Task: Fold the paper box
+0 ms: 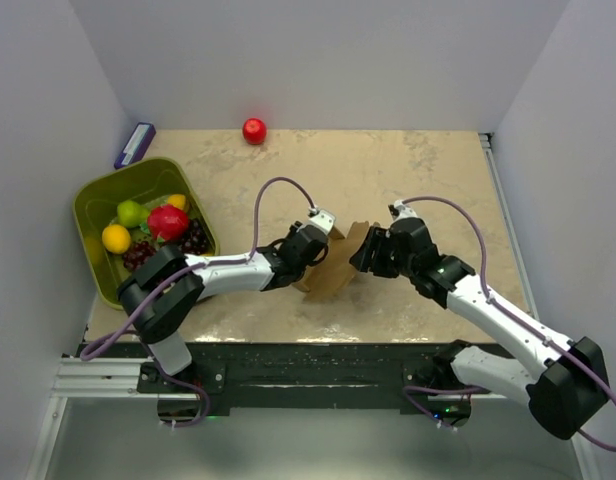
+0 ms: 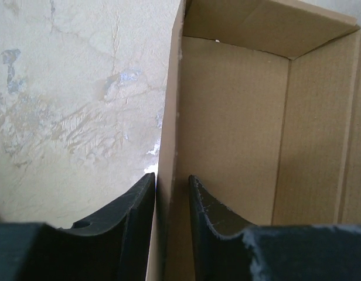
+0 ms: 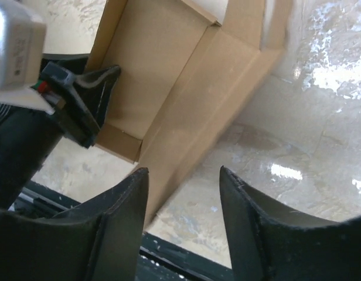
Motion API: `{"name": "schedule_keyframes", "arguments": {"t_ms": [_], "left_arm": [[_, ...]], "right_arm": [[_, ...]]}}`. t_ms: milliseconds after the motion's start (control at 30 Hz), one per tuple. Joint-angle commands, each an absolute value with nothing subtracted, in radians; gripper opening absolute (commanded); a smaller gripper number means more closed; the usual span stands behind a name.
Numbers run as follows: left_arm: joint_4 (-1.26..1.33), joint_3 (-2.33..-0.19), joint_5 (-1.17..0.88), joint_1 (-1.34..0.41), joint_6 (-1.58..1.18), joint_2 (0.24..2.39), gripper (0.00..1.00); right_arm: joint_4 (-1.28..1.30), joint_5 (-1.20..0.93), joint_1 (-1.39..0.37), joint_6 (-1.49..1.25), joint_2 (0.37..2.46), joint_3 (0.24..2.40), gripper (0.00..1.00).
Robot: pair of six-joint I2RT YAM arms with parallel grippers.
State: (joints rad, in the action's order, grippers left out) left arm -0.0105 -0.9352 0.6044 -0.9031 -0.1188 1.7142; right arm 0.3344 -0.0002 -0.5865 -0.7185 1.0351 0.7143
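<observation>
The paper box (image 1: 333, 270) is a plain brown carton, partly folded up, in the middle of the table between both arms. My left gripper (image 1: 313, 243) is partly open around one upright side wall of the box (image 2: 169, 117); one finger is outside the wall, the other inside the open cavity (image 2: 239, 117). My right gripper (image 1: 368, 250) is open and empty just right of the box; the wrist view shows the box's outer wall (image 3: 192, 111) ahead of and beside its left finger, apart from it.
An olive-green bin (image 1: 93, 205) of fruit sits at the left. A red apple (image 1: 254, 131) lies at the back edge. A blue-and-white object (image 1: 135, 144) lies behind the bin. The table's front edge (image 3: 180, 249) is close under the right gripper.
</observation>
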Motion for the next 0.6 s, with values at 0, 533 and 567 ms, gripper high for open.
{"name": "schedule_keyframes", "arguments": {"t_ms": [0, 533, 567], "left_arm": [[0.018, -0.945, 0.563, -0.897, -0.16, 1.638, 0.43], [-0.258, -1.031, 0.039, -0.73, -0.143, 1.154, 0.99], [-0.274, -1.066, -0.033, -0.72, -0.123, 1.144, 1.0]], "right_arm": [[0.282, -0.003, -0.591, -0.692, 1.069, 0.733, 0.4], [0.448, -0.095, -0.589, -0.157, 1.221, 1.121, 0.0], [0.495, -0.125, -0.591, -0.126, 1.254, 1.147, 0.0]]}}
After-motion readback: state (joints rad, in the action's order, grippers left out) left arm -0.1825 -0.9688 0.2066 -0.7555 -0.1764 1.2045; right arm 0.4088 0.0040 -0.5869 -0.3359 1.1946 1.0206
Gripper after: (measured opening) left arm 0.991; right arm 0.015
